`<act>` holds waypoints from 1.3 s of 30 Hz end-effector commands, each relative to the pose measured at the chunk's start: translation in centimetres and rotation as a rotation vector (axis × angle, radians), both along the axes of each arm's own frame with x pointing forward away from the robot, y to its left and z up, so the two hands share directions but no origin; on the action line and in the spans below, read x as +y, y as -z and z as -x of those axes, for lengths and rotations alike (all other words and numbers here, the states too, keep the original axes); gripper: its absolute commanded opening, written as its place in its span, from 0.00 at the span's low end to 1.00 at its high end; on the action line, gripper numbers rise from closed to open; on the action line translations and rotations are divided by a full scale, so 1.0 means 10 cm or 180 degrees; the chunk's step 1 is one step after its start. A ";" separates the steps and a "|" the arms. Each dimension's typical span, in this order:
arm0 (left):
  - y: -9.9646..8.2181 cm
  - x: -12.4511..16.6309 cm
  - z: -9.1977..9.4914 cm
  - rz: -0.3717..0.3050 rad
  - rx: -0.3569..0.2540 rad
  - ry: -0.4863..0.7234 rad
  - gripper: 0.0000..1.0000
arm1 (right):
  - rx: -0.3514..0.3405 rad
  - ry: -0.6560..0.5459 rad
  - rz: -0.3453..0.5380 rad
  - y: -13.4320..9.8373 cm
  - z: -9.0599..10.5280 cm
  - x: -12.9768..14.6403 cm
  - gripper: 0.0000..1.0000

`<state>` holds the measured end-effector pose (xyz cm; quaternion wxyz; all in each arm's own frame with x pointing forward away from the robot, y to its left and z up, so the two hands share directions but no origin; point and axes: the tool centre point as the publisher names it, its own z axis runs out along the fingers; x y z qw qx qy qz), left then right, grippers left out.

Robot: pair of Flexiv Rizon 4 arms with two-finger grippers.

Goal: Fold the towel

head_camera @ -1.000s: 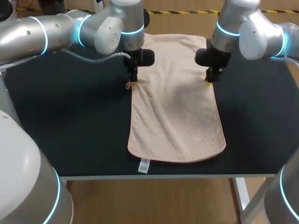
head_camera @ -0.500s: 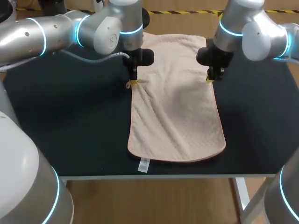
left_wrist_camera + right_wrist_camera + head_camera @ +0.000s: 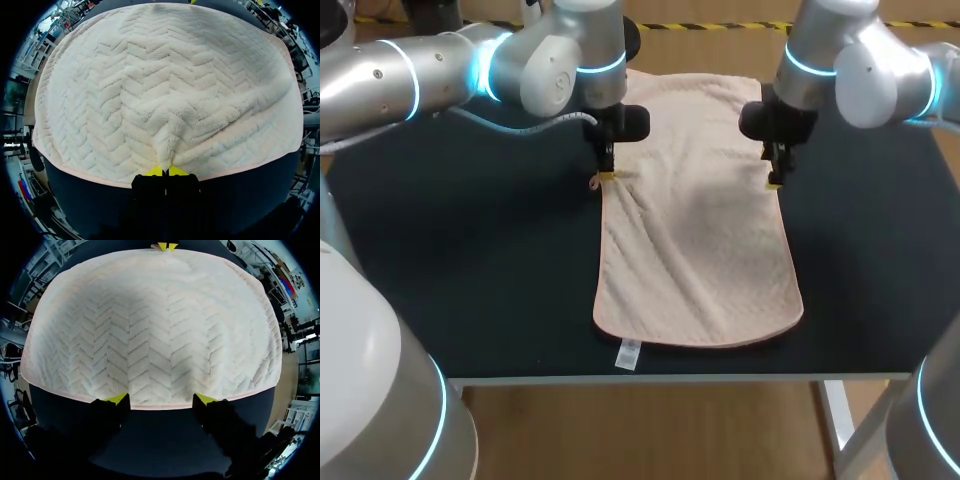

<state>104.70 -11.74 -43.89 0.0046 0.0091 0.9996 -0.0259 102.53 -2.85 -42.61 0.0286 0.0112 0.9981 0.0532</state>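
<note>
Dark tabletop, matte, viewed from behind the robot. Towel lies spread flat near the middle, its long axis running from the far side toward the near edge. Cream, herringbone pile, thin pink border. Small white label sticks out at the near left corner, resting on the tabletop.

Left hand sits at the towel's left long edge, toward the far end. Wrist view: its yellow fingertips are pressed together with a bit of the border pinched between them. The pile puckers into a ridge running away from the pinch. A small pink curl of border shows beside the tips in the head view.

Right hand is at the opposite long edge, roughly level with the left. Wrist view: fingers are spread wide, both tips down at the border, with a stretch of edge lying between them and nothing gripped. Cannot tell whether the tips touch the cloth. Across the towel, the left hand's yellow tips show at the other edge.
</note>
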 end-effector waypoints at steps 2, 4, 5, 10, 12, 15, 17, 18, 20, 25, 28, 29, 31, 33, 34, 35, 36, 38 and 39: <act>0.04 0.00 0.00 -0.0001 0.0015 0.0007 0.00 | 0.0047 0.0020 -0.0015 0.10 -0.09 -0.02 1.00; 0.04 0.00 0.00 -0.0004 0.0017 0.0007 0.00 | 0.0054 0.0040 -0.0034 0.11 -0.11 -0.02 1.00; 0.04 0.00 0.00 -0.0005 0.0017 0.0007 0.00 | 0.0062 0.0047 -0.0051 0.10 -0.12 -0.02 1.00; 0.04 0.00 0.00 -0.0009 0.0022 0.0006 0.00 | 0.0092 0.0044 -0.0063 0.16 -0.15 -0.01 1.00; 0.04 0.01 0.00 -0.0009 0.0025 0.0003 0.00 | 0.0100 0.0039 -0.0065 0.16 -0.15 -0.01 1.00; 0.04 0.01 0.00 -0.0009 0.0027 0.0003 0.00 | 0.0114 0.0020 -0.0070 0.18 -0.13 0.00 1.00; 0.03 0.01 0.00 -0.0007 0.0025 0.0005 0.00 | 0.0131 0.0004 -0.0071 0.19 -0.11 0.01 0.70; 0.03 0.01 0.00 -0.0006 0.0023 0.0006 0.00 | 0.0143 -0.0003 -0.0073 0.19 -0.10 0.02 0.42; 0.03 0.01 0.00 -0.0004 0.0022 0.0006 0.00 | 0.0147 -0.0011 -0.0075 0.20 -0.09 0.02 0.00; 0.03 0.01 0.00 -0.0005 0.0022 0.0010 0.00 | 0.0124 -0.0029 -0.0084 0.14 -0.05 0.02 0.00; 0.03 0.01 0.00 -0.0003 0.0025 0.0014 0.00 | 0.0105 -0.0030 -0.0097 0.13 -0.04 0.01 0.00; 0.03 0.01 0.00 -0.0002 0.0024 0.0015 0.00 | 0.0103 -0.0029 -0.0097 0.13 -0.04 0.01 0.00; 0.03 0.00 0.01 -0.0001 0.0023 0.0017 0.00 | 0.0097 -0.0028 -0.0095 0.13 -0.03 0.01 0.00; 0.02 0.00 0.01 0.0001 0.0018 0.0021 0.00 | 0.0086 -0.0029 -0.0092 0.12 -0.02 0.00 0.00; 0.02 0.00 0.01 0.0001 0.0015 0.0022 0.00 | 0.0080 -0.0030 -0.0092 0.11 -0.02 0.00 0.00; 0.02 0.00 0.01 0.0002 0.0013 0.0023 0.00 | 0.0074 -0.0030 -0.0092 0.10 -0.01 -0.01 0.00; 0.02 0.00 0.01 0.0003 0.0012 0.0022 0.00 | 0.0069 -0.0029 -0.0095 0.10 -0.01 -0.01 0.00; 0.01 0.00 0.01 0.0002 0.0008 0.0022 0.00 | 0.0066 -0.0007 -0.0121 0.09 -0.01 -0.02 0.00; 0.01 0.00 0.02 0.0002 0.0007 0.0022 0.00 | 0.0074 0.0012 -0.0131 0.09 0.00 -0.02 0.00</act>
